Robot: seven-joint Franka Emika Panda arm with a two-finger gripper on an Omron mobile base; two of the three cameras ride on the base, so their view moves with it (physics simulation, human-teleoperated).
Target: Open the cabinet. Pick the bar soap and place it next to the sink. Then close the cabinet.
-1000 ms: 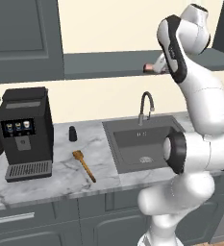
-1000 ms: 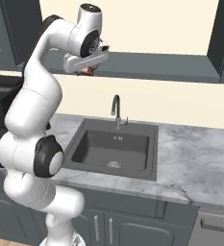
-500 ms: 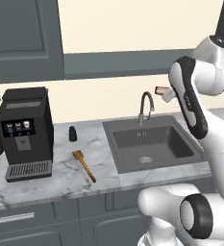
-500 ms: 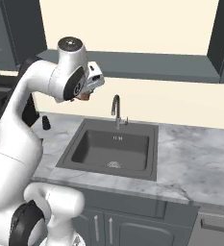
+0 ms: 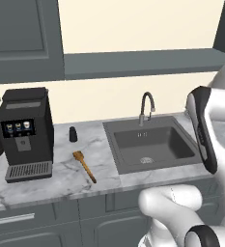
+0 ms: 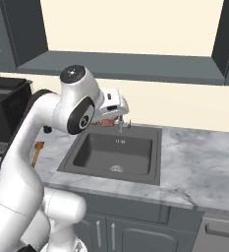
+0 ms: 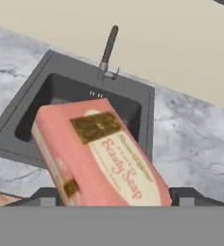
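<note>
The bar soap (image 7: pixel 101 156) is pinched in the pincer (image 6: pixel 107 119), carried in the air above the sink (image 6: pixel 113 154) near the faucet (image 5: pixel 146 107). A second ago it was up at the open cabinet (image 5: pixel 138 62) shelf; the arm has since swung it down and forward. The finger tips show on both sides of the soap, so the grip looks firm but I can't confirm contact. Next comes setting it on the marble worktop (image 7: pixel 195 139) beside the basin, then shutting the cabinet.

Bar soap (image 7: pixel 101 156) sits between the end effector (image 7: pixel 108 194) fingertips.
</note>
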